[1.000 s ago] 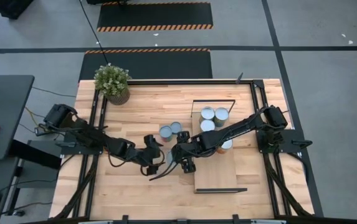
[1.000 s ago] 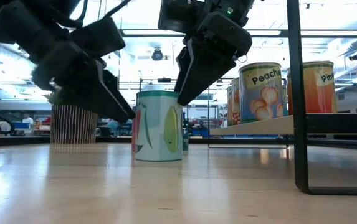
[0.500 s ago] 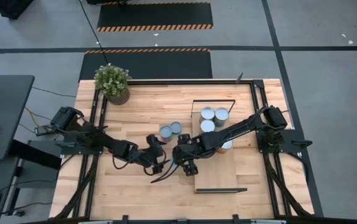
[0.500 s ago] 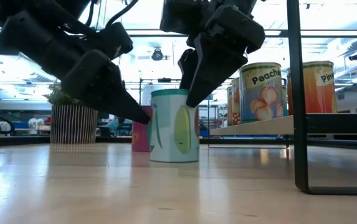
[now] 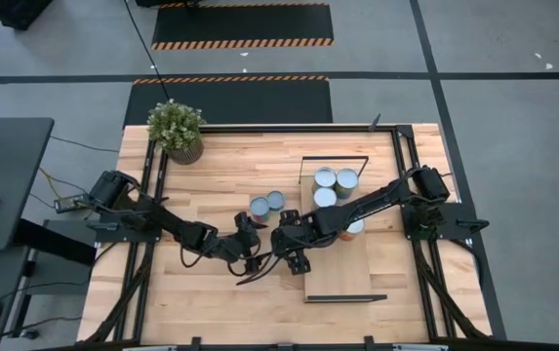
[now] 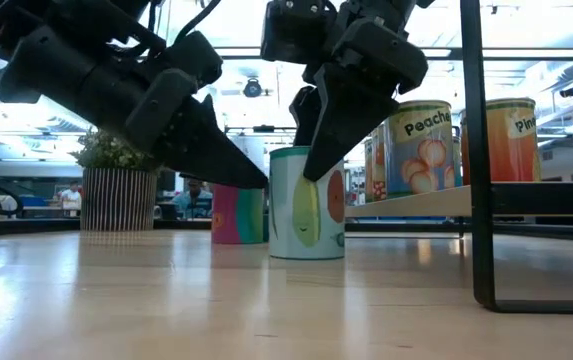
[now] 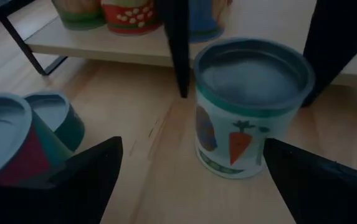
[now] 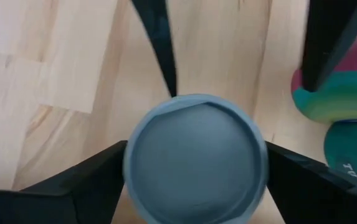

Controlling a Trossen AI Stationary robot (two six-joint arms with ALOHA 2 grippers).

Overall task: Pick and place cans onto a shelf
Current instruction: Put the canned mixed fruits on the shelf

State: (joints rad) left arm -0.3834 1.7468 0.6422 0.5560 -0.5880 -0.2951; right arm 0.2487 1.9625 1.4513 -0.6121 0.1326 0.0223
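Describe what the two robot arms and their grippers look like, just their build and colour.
Both arms are dark, nearly black, made of chunky jointed links. The left gripper ends in two long, flat fingers tapering to sharp points; the right gripper has the same wedge-shaped black fingers below a boxy wrist block. Thin black cables trail from the arms, and each base sits on a black frame at the table's side.

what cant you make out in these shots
- High view: the vegetable can is hidden under both grippers.
- Right wrist view: the can's label is unseen, only its lid shows; whether the right gripper fingers touch it is unclear.
- Low view: the shelf cans' labels are cut by its black post and the right arm.
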